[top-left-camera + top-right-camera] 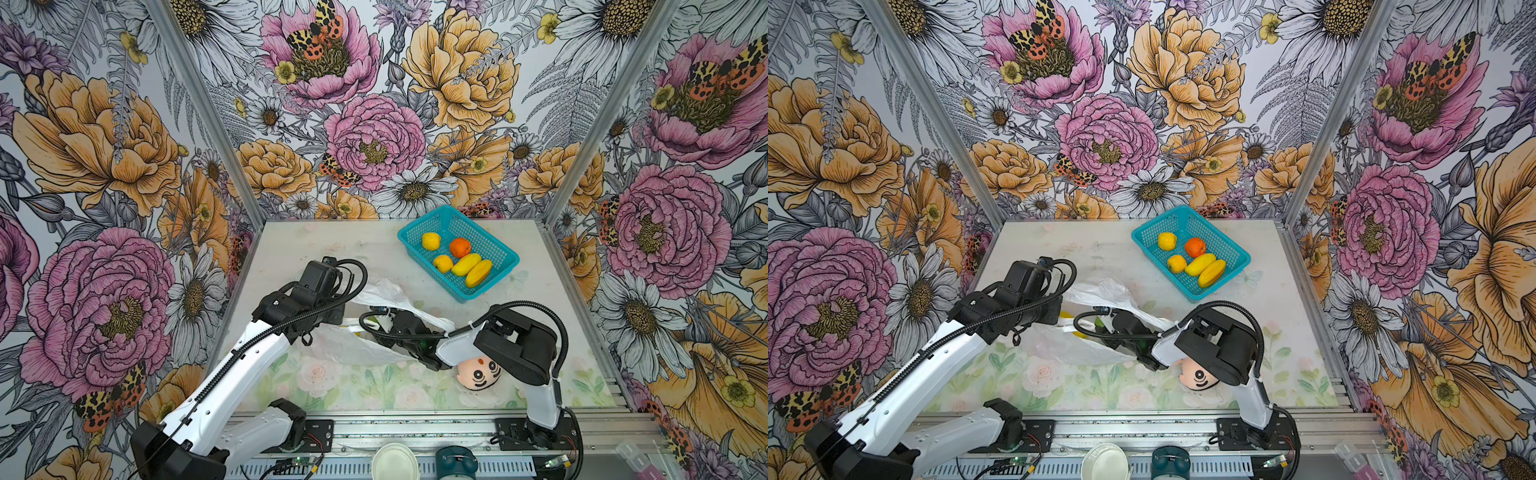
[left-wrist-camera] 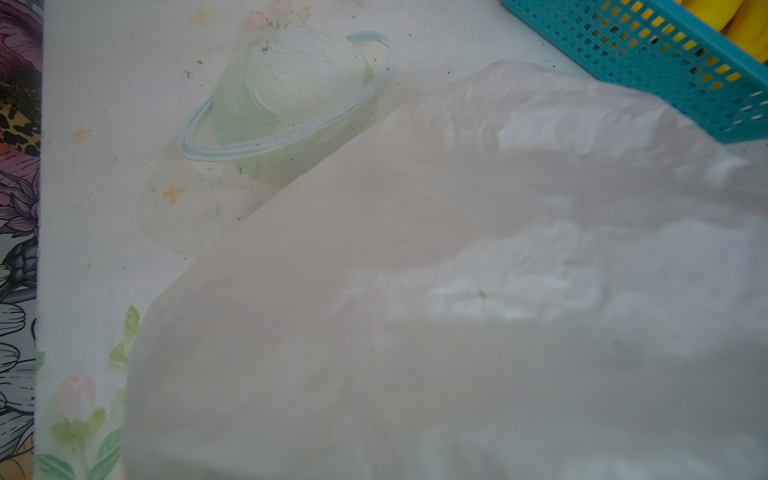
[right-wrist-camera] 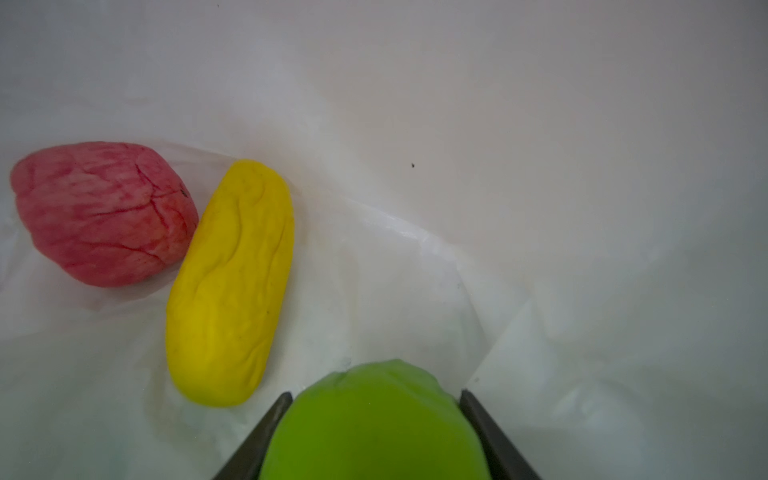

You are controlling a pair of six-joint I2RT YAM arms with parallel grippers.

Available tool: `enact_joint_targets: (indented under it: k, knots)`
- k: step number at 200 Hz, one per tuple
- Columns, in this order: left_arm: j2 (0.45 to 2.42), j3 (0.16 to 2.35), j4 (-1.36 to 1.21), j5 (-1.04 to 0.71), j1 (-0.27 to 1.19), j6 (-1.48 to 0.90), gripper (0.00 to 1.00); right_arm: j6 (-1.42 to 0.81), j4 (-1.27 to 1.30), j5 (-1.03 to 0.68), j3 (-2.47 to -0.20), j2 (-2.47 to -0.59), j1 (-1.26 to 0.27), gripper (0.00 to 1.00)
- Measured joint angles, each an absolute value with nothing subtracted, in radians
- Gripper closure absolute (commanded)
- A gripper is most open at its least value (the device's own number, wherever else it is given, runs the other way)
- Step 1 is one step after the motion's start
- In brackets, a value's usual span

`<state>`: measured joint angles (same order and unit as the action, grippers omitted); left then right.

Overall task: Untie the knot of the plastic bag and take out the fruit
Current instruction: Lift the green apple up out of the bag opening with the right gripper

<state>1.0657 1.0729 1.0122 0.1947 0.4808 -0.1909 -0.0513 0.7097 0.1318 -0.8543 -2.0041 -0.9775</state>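
Floral table (image 1: 332, 249) carries teal basket (image 1: 482, 241), plastic bag (image 1: 382, 291) and plush doll (image 1: 478, 372).

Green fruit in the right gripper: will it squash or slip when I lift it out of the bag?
Probably soft: the green fruit bulges where the right gripper pinches it, and the yellow fruit nearby is wrinkled like foam, so likely light too. Its smooth rounded skin might slip; lift slowly.

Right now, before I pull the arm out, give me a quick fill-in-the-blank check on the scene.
1. The teal basket holds ___ fruits.
2. The right gripper has its jaws shut on the green fruit, inside the ___.
3. Beside the pink fruit lies a long fruit coloured ___.
Missing: five; plastic bag; yellow.
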Motion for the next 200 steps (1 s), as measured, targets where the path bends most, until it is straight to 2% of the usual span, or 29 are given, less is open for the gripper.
enact_joint_targets:
  k: [19,46,80,99,140,171,200]
  knots:
    - [1.074,1.073,1.013,0.189,0.481,-0.191,1.0,-0.06,0.714,0.149,-0.835,-1.977,-0.979,0.34]
    - [1.075,1.073,1.012,0.189,0.481,-0.191,1.0,-0.075,0.688,0.167,-0.802,-1.861,-0.992,0.32]
    - [1.075,1.073,1.013,0.188,0.481,-0.191,1.0,-0.07,0.766,0.171,-0.735,-1.728,-1.022,0.34]
    - [1.075,1.073,1.013,0.188,0.481,-0.191,1.0,-0.059,0.796,0.165,-0.714,-1.743,-1.032,0.38]
    - [1.075,1.073,1.013,0.188,0.481,-0.191,1.0,-0.058,0.828,0.141,-0.712,-1.866,-1.014,0.37]
    - [1.075,1.073,1.013,0.188,0.481,-0.191,1.0,-0.063,0.829,0.118,-0.711,-1.895,-0.995,0.28]
    - [1.075,1.073,1.013,0.188,0.481,-0.191,1.0,-0.061,0.875,0.101,-0.701,-1.893,-0.992,0.25]
